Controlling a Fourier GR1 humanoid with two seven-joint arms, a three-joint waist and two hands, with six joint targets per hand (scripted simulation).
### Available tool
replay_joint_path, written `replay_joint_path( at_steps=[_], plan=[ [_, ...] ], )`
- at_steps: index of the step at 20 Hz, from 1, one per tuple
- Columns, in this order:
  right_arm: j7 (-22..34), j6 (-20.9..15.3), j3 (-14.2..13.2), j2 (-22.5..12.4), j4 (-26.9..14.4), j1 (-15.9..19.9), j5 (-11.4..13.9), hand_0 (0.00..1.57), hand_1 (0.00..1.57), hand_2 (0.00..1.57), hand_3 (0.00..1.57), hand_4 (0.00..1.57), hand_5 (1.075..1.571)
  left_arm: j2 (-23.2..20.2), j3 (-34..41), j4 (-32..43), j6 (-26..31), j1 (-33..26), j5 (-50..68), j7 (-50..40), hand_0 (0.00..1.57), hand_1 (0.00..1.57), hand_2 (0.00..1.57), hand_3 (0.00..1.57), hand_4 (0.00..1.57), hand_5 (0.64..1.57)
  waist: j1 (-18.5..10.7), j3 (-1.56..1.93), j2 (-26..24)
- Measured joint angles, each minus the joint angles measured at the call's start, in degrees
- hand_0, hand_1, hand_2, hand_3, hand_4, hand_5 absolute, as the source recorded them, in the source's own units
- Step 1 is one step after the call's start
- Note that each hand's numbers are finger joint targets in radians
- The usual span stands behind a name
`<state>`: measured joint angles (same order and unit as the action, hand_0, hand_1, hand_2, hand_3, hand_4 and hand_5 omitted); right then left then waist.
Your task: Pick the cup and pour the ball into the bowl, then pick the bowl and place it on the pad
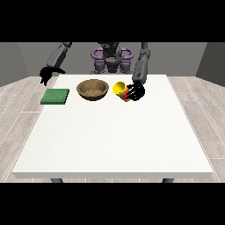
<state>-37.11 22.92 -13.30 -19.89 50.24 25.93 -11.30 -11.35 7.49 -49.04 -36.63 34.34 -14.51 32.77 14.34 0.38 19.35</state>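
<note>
A yellow cup (119, 89) with a red part near its base is tipped on its side, its mouth turned toward the brown bowl (92, 89). The hand at the view's right (137, 91) is curled round the cup and holds it just right of the bowl. No ball shows in the cup's mouth or in the bowl. A green square pad (55, 96) lies flat to the left of the bowl. The hand at the view's left (46, 74) hangs above the table's far left corner, behind the pad, holding nothing.
The white table (114, 140) stretches toward the camera from the row of things along its far side. Grey floor surrounds it on both sides.
</note>
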Motion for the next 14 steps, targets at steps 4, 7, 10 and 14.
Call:
replay_joint_path(
  at_steps=[4, 7, 10, 14],
  plan=[
    [1.3, -0.3, 0.2, 0.4, -3.2, 1.1, 0.4, 0.00, 0.00, 0.19, 0.24, 0.33, 1.548, -1.0, -6.4, 2.6, -3.8, 0.5, -10.0, -8.2, 1.44, 1.44, 1.57, 1.57, 1.20, 1.565, -0.9, -0.09, -4.4],
    [1.2, -1.3, 0.1, 0.9, -5.5, 1.6, 0.9, 0.00, 0.00, 0.20, 0.15, 0.34, 1.551, -0.8, -11.4, 4.6, -6.7, 1.1, -18.4, -14.2, 1.41, 1.41, 1.57, 1.57, 1.14, 1.570, -2.0, -0.10, -6.9],
    [1.7, -1.5, -0.2, 0.7, -8.4, 1.2, 1.2, 0.00, 0.00, 0.23, 0.21, 0.38, 1.549, -1.4, -16.6, 6.6, -6.4, 2.4, -27.1, -21.0, 1.35, 1.35, 1.57, 1.57, 0.94, 1.548, -3.4, -0.03, -10.8],
    [2.0, -2.2, -0.8, 0.6, -12.4, -0.2, 1.5, 0.00, 0.00, 0.25, 0.15, 0.39, 1.547, 0.1, -23.7, 8.5, -3.1, 5.2, -38.5, -30.8, 1.27, 1.27, 1.57, 1.54, 0.88, 1.533, -6.7, -0.02, -16.2]
  ],
)
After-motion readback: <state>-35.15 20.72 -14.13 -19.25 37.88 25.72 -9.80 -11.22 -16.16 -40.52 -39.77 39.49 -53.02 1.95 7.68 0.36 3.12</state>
